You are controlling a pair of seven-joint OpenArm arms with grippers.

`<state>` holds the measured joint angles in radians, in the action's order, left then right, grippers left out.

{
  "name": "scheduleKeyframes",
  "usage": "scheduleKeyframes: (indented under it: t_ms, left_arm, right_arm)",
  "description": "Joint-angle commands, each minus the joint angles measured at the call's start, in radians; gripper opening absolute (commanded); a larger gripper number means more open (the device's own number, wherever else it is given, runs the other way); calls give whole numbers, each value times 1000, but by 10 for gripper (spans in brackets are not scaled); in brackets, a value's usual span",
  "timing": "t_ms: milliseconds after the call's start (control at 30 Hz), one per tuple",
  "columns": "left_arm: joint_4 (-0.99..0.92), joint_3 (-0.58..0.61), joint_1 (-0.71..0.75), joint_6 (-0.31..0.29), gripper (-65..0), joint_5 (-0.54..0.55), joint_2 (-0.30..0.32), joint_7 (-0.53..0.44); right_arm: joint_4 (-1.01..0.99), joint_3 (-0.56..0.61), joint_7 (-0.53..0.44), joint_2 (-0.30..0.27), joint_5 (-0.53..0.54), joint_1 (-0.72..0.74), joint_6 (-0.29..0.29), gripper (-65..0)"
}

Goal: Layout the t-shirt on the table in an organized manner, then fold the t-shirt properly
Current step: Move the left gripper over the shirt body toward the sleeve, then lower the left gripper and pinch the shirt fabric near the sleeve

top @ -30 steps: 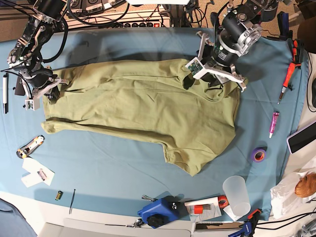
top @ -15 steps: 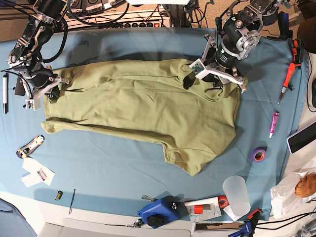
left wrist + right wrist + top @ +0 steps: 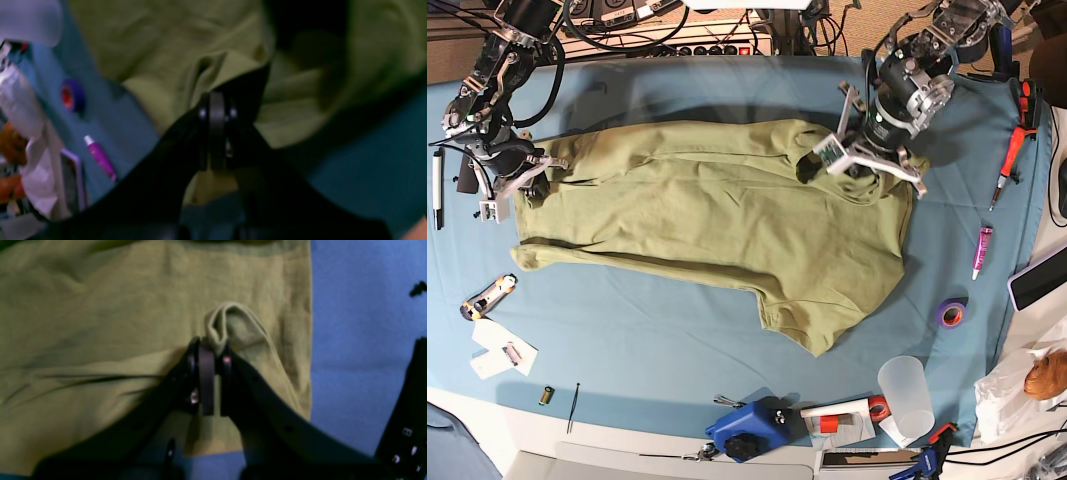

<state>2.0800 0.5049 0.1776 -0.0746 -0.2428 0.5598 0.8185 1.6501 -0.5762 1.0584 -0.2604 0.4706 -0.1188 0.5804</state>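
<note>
The olive t-shirt lies spread and wrinkled across the blue table, its lower right part bunched to a point. My left gripper is down on its upper right area near the collar. In the left wrist view the left gripper is shut, with a pucker of t-shirt cloth rising at its tips. My right gripper is at the shirt's left edge. In the right wrist view the right gripper is shut on a raised fold of the t-shirt.
To the right of the shirt lie a purple tape roll, a purple pen and a red-handled tool. A plastic cup and a blue device stand near the front edge. A utility knife lies front left.
My left gripper has gone from open to shut at the shirt's upper right, and its arm has moved down. The right arm has not moved.
</note>
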Motion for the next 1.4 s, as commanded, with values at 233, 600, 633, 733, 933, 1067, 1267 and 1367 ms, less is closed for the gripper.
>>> scheduleKeyframes:
  t_ms: [233,600,633,733,933,1067,1267,1367]
  left_arm:
    - [-137,-4,-160,-34,-650,83,-22,-67]
    - [-285,-4,-355,-14,-650,138,-136,-87]
    - [-291,-4,-371,-17,-650,162,-142,-87]
    - [-361,-4,-414,-20,-650,169,-169,-94]
    - [-558,-4,-464,-53,-650,180,-227,-95]
    - [-552,-4,-473,2,-650,177,-259,-95]
    - [-549,-4,-533,10,-650,177,-324,-95]
    - [-553,-4,-568,10,-650,177,-352,-96]
  right_arm:
    - [16,-6,-15,-17,11,11,4,-650]
    - [16,-6,-18,-17,9,11,4,-650]
    - [16,-6,-18,-17,7,11,3,-650]
    - [16,-6,-17,-17,6,11,3,-650]
    - [16,-8,-23,-17,-10,11,-28,-650]
    - [16,-10,-64,-17,-77,11,-85,-650]
    - [16,-22,-67,-16,-90,10,-100,-650]
    - [16,-22,-67,-16,-90,10,-100,-650]
